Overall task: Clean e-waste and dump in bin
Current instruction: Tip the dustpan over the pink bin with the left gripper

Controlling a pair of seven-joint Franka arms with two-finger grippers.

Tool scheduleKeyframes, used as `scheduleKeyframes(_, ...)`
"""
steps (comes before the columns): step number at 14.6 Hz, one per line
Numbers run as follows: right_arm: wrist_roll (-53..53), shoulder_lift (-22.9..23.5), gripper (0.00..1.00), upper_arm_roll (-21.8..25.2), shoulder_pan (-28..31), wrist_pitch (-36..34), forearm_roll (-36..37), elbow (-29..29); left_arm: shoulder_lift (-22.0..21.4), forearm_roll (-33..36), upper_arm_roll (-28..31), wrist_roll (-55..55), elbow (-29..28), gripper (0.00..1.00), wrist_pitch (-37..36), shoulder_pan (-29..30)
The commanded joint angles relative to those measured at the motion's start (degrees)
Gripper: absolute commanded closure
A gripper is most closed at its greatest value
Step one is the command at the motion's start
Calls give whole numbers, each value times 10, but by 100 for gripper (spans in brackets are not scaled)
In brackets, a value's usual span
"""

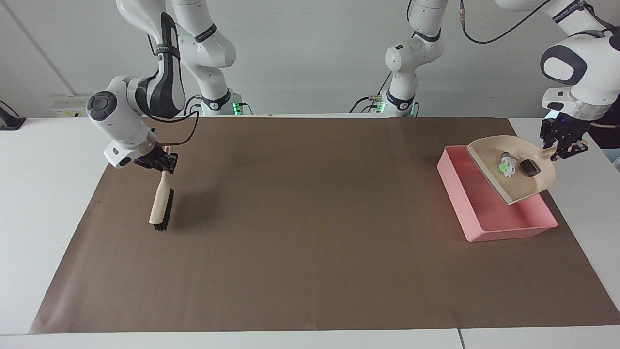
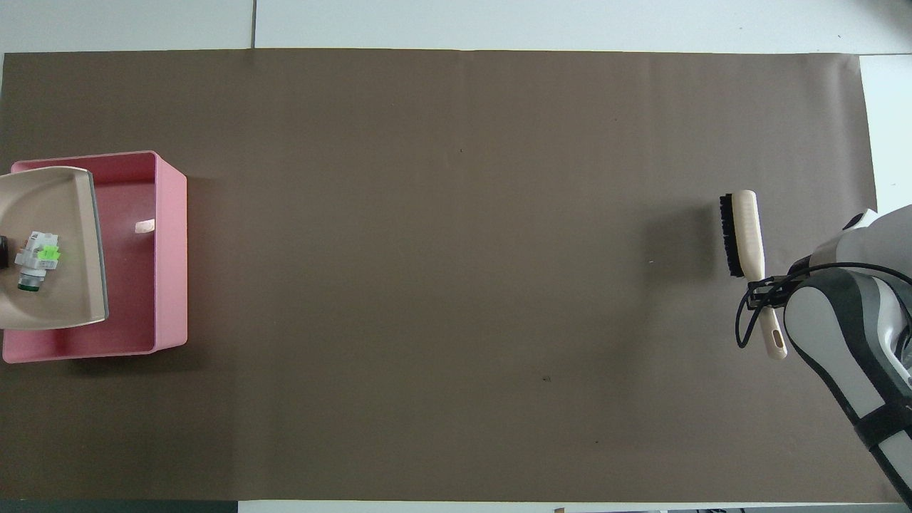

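We see the left gripper [image 1: 563, 145] pinching the handle of the beige dustpan [image 1: 523, 186], held up and tilted over the pink bin [image 1: 484, 220] at the left arm's end of the table; both bits of e-waste lie in the pan, the white piece [image 1: 505, 166] with its bright green patch and the small black block [image 1: 530, 167] just beside it, closer to the handle; the bin rests on the brown paper [image 1: 310, 242]; the right gripper [image 1: 162, 164] is clamped on the handle of the brush [image 1: 161, 206], which is held about level above the paper, bristles facing sideways, at the right arm's end.
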State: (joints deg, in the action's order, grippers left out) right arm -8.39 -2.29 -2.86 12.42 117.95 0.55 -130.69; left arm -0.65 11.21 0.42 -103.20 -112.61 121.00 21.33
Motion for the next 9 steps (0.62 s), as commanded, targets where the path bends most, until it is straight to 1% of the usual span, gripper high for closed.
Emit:
scheduleKeyframes(1,-24,-25,100,-7,10,21,8,-25,6,89,-5,47,10,100,7,-14)
scheduleKeyframes(3,-27,-26,100,-7,10,33,8,-36,2,193,-5,110,4,100,4,-39)
scheduleKeyframes(6,-28,-22,100,-7,11,40,7,-39,-7,289,-5,151,-10,100,-2,-61)
scheduleKeyframes(9,-28,-22,98,-7,12,52,7,-45,-23,408,-6,252,-46,100,-27,-89)
